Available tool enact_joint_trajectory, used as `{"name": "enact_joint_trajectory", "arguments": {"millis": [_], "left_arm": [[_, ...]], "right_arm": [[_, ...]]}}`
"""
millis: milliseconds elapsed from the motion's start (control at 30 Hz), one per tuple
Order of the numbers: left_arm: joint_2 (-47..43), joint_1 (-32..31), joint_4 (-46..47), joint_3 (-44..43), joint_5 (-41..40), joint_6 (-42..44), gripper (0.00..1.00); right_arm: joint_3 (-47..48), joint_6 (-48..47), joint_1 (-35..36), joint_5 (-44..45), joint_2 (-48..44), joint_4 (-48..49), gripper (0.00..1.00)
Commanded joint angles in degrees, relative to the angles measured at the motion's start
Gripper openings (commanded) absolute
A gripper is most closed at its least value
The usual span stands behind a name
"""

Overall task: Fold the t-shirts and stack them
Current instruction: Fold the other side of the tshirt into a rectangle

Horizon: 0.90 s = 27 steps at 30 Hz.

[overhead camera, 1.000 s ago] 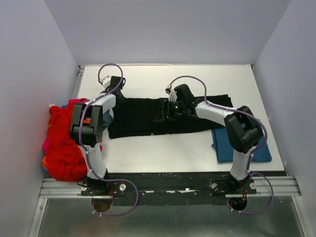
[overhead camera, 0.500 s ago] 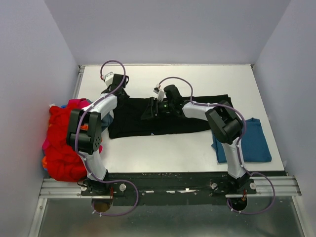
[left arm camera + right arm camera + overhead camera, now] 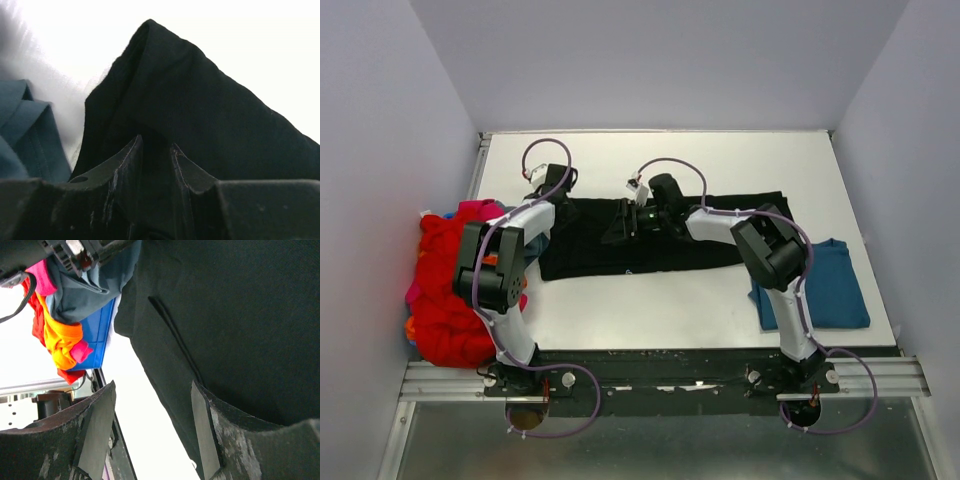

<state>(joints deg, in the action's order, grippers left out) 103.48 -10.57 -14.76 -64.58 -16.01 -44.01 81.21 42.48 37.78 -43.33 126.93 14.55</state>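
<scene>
A black t-shirt [image 3: 660,255] lies spread flat across the middle of the white table [image 3: 670,310]. My left gripper [image 3: 558,196] sits at its far left corner, part open just over the black cloth [image 3: 200,110]. My right gripper [image 3: 617,226] hovers over the shirt left of its middle, open; the shirt's near edge [image 3: 165,365] runs between its wide-apart fingers [image 3: 202,425] with bare table showing. A folded teal-blue t-shirt [image 3: 830,285] lies at the right.
A heap of red, orange and pink t-shirts [image 3: 445,300] spills over the table's left edge, with a grey-blue one [image 3: 85,290] close beside the left arm. Grey walls enclose three sides. The arms' mounting rail [image 3: 660,370] runs along the near edge.
My right gripper has slid left over the black t-shirt, from near its middle to left of its middle. My left gripper has stayed at the far left corner, shifting only slightly.
</scene>
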Motion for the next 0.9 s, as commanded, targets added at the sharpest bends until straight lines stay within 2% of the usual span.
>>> {"name": "enact_joint_trajectory", "arguments": {"millis": [0,67,133,167,200,267,300,467,600,800,867], "left_arm": [[-6.1,-0.9,-0.3,0.9,-4.5,0.5,0.40],[-9.1,-2.6,-1.7,1.7,-7.2,0.6,0.40],[-12.0,-3.9,-2.6,3.7,-7.0,-0.3,0.40],[-13.6,-4.5,-2.9,5.2,-5.8,-1.0,0.38],[-15.3,-5.2,-2.7,7.8,-4.5,-1.5,0.34],[-18.7,-6.9,-1.6,12.0,-1.8,-2.2,0.05],[-20.3,-7.5,-1.2,13.8,-0.7,-2.7,0.00],[-25.8,-8.6,1.8,23.0,2.8,-4.2,0.00],[-23.5,-8.4,2.7,24.3,2.7,-4.2,0.00],[-15.9,-5.6,5.4,25.2,4.2,-5.3,0.00],[-16.4,-5.4,4.4,25.5,2.0,-6.4,0.00]], "right_arm": [[-2.4,-4.5,0.5,1.6,-7.7,-2.4,0.69],[-5.2,-5.4,0.4,2.0,-11.2,-3.4,0.66],[-8.7,-5.5,0.2,2.0,-13.8,-3.4,0.58],[-10.4,-5.3,0.2,1.9,-14.9,-3.3,0.47],[-11.7,-5.1,0.1,1.8,-15.6,-3.4,0.30],[-14.1,-4.9,-0.2,1.4,-16.5,-3.4,0.11],[-14.8,-4.5,-0.2,1.1,-16.6,-3.4,0.02],[-14.7,-3.5,-0.5,-0.5,-13.9,-3.5,0.01],[-13.6,-2.1,-1.7,-0.9,-11.4,-4.0,0.01],[-11.1,-1.7,-5.0,1.6,-5.2,-10.5,0.01],[-10.3,-1.6,-6.1,2.7,-3.5,-12.7,0.01]]}}
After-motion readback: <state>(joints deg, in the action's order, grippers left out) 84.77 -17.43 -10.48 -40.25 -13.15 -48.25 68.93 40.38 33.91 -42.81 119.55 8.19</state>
